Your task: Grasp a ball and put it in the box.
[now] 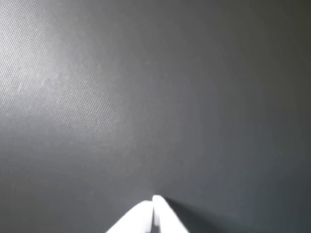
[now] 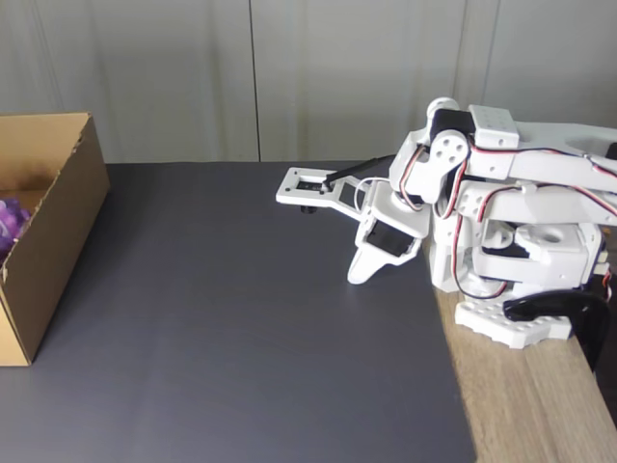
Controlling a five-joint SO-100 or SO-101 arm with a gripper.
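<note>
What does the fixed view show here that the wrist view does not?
Fixed view alone: the cardboard box at the left edge, the purple ball inside it, the folded white arm, the wooden table and the wall behind. Wrist view alone: a close look at the tool, its two white tips meeting, nothing between them. Both share the dark grey mat and the tool.
</note>
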